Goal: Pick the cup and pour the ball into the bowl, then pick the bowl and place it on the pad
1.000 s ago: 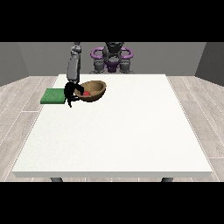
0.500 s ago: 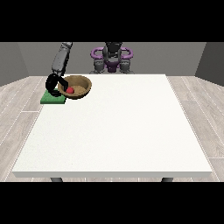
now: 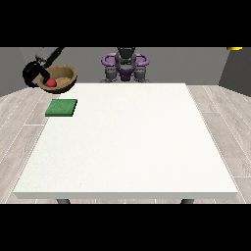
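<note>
Front view shows the hand at the view's left [image 3: 33, 73] curled around the rim of a wooden bowl [image 3: 62, 77], holding it up in the air beyond the white surface [image 3: 127, 142]. A red ball [image 3: 50, 83] sits inside the bowl, and the green pad [image 3: 62, 108] lies on the surface below, well apart from the bowl.

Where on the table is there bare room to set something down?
Nearly all of the white table is bare: everything right of and in front of the green pad. Only the far corner at the view's left is crowded, with the hand holding the bowl above it.
</note>
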